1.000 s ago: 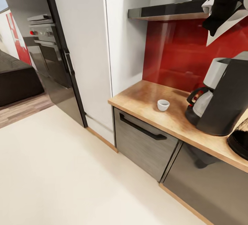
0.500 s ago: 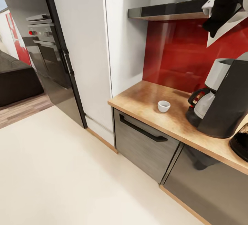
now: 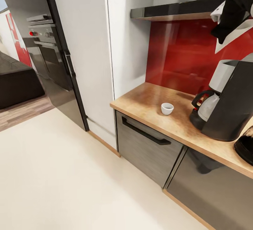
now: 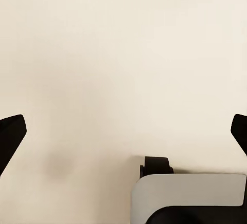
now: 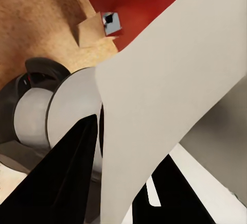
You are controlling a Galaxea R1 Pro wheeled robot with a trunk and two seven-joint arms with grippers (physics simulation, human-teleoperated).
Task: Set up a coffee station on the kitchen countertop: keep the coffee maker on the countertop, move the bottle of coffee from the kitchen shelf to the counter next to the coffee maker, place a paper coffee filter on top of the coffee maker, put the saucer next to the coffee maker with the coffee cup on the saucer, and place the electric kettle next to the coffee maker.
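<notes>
Closest to us, pale floor (image 3: 70,173) fills the foreground, and down in the left wrist view the left gripper (image 4: 123,131) hangs over that same floor, jaws wide apart with nothing between them. Next, the wooden bench (image 3: 147,103) over a grey drawer (image 3: 147,145) with a dark handle. On the bench a small white coffee cup (image 3: 167,108) stands upright, on its own, apart from the coffee maker (image 3: 225,100) to its right. A dark round object (image 3: 246,145) sits just beside the machine at the picture's edge; too cut off to name. Higher up, the right gripper (image 3: 226,24) hangs above the coffee maker, jaws clamped on a white paper filter (image 3: 233,34). In the right wrist view, that filter (image 5: 170,100) spreads broad between the black fingers (image 5: 56,183), with the coffee maker (image 5: 51,111) below. Behind, a red wall panel (image 3: 182,54) under a dark shelf (image 3: 172,12). Far left, an oven (image 3: 45,40).
</notes>
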